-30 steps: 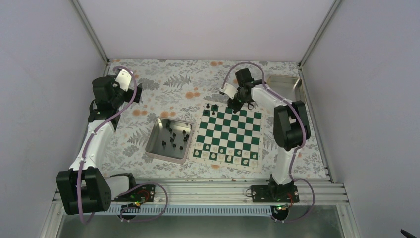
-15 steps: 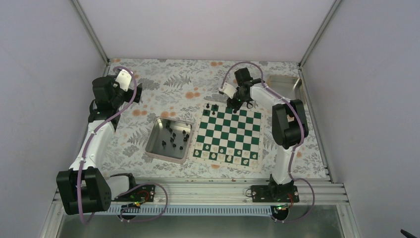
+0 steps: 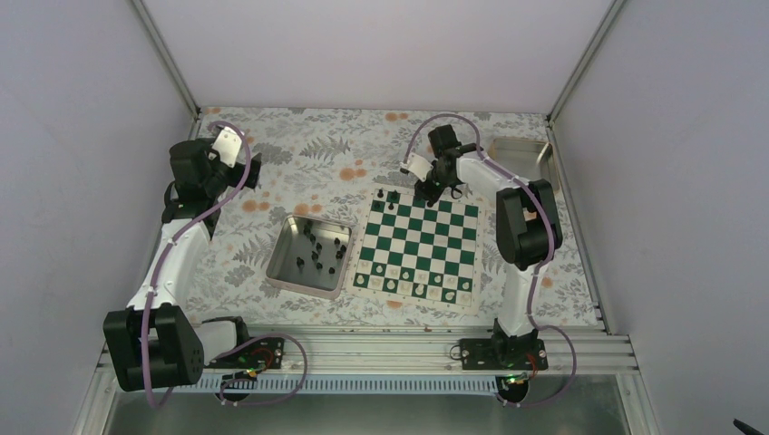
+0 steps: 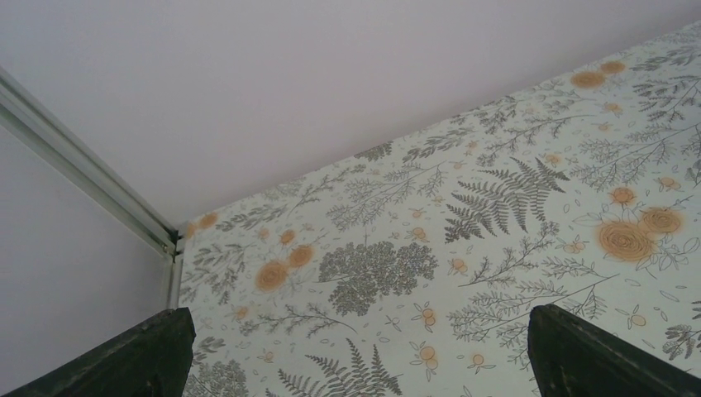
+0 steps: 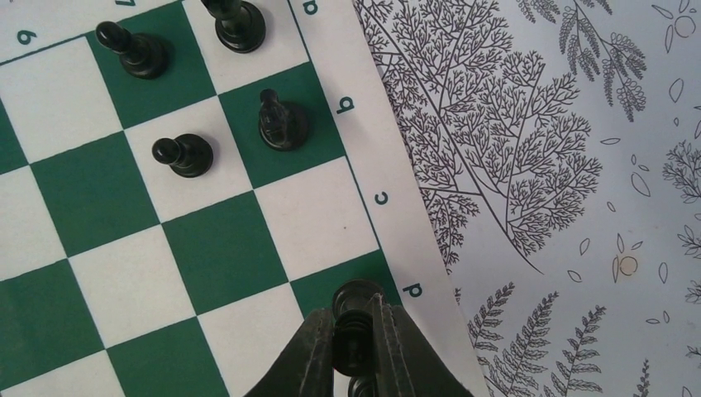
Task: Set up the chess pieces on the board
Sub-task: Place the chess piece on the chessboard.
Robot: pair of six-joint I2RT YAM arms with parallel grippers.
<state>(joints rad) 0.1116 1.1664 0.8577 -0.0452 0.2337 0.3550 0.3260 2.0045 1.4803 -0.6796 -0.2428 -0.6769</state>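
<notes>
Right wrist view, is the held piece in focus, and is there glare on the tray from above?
Right wrist view: the black piece in the right gripper looks slightly soft, the board sharp. Top view: the tray shows only dull sheen.

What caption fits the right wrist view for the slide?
Right hand shut on a black chess piece at the board edge beside the d mark; four black pieces stand nearby.

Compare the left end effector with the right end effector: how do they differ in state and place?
The left end effector stands wide open and empty; the right end effector is shut on a black chess piece. The left hangs above bare floral tablecloth, the right over the edge of the board. Both have dark fingers.
</notes>
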